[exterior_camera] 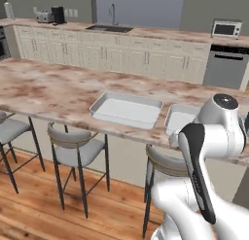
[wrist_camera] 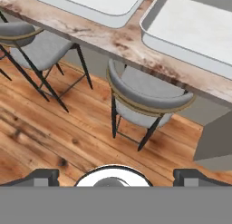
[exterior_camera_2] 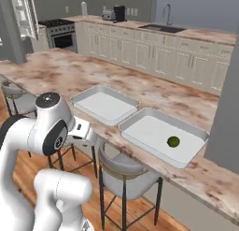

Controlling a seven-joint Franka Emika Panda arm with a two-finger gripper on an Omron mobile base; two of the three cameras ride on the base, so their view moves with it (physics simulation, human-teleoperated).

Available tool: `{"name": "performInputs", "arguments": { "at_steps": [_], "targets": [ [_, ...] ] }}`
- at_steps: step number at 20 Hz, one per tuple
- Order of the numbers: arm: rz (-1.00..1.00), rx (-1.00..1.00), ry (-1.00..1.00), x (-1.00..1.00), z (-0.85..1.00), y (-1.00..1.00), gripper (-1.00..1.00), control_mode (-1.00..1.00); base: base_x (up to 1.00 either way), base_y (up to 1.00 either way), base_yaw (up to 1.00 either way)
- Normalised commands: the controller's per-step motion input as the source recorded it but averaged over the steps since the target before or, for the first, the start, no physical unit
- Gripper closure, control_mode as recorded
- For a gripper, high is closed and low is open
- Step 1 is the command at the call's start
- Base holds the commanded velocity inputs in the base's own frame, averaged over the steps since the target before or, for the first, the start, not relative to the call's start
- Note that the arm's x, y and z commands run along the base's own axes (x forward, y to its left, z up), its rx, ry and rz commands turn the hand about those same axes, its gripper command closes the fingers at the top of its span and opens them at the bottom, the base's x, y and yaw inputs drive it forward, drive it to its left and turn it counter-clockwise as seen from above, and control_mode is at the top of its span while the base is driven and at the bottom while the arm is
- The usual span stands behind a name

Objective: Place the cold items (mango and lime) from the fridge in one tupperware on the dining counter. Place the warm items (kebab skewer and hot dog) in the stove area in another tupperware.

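Dark finger tips of the gripper stand spread wide with nothing between them, hanging over the wooden floor before the dining counter. Just beyond them sits one grey stool, and a second stool stands further to the side. Two tupperware trays rest side by side near the counter's edge: one tupperware has a bare floor, the other tupperware holds a single small green ball, probably the lime, though it is too small to be sure.
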Motion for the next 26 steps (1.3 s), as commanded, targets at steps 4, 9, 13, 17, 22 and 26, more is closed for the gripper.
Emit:
{"name": "performInputs", "arguments": {
  "at_steps": [4, 9, 13, 17, 22, 26],
  "targets": [
    [0.0, 0.0, 0.0, 0.0, 0.0, 0.0, -1.0, 1.0, -0.05, 0.76, 0.28],
    [0.0, 0.0, 0.0, 0.0, 0.0, 0.0, -1.0, 1.0, 0.0, 0.96, 0.18],
    [0.0, 0.0, 0.0, 0.0, 0.0, 0.0, -1.0, 1.0, 0.0, 1.0, 0.1],
    [0.0, 0.0, 0.0, 0.0, 0.0, 0.0, -1.0, 1.0, 0.0, 1.0, 0.02],
    [0.0, 0.0, 0.0, 0.0, 0.0, 0.0, -1.0, 1.0, 0.26, 1.0, -0.02],
    [0.0, 0.0, 0.0, 0.0, 0.0, 0.0, -1.0, 1.0, 0.52, 0.99, -0.15]
  ]
}}
